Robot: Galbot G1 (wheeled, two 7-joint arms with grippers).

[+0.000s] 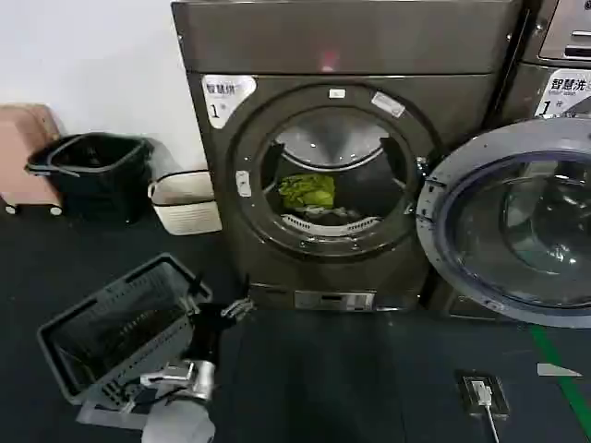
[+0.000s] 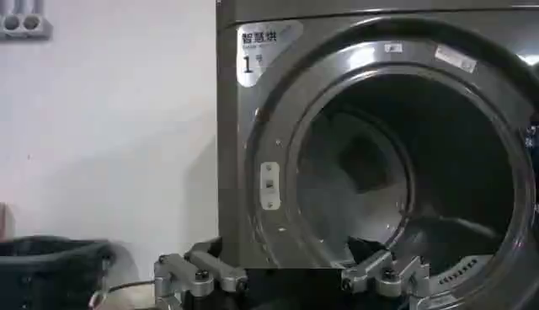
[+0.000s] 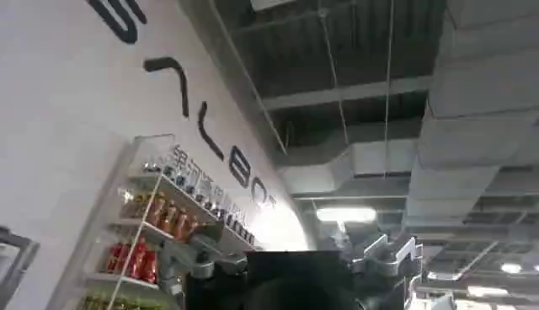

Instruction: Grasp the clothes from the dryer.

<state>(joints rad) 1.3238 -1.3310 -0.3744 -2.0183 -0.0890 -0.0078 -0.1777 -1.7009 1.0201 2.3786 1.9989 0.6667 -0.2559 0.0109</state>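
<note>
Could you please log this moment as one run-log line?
dryer door open | lime-green cloth inside drum | left tool open, low before dryer | right tool open, aimed ceilingward

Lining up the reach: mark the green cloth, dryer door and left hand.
green cloth [image 1: 307,191], head view, middle of the bundle
dryer door [image 1: 434,214], head view, left rim
left hand [image 2: 290,280], left wrist view, between fingertips

You see the dark floor [image 1: 351,378] carrying the dryer [image 1: 351,55] at upper centre. At lower left a grey basket [image 1: 115,328] stands upright; at upper left stand a black bin [image 1: 92,175] and a white basket [image 1: 187,203]. A small plate [image 1: 482,393] sits lower right.
</note>
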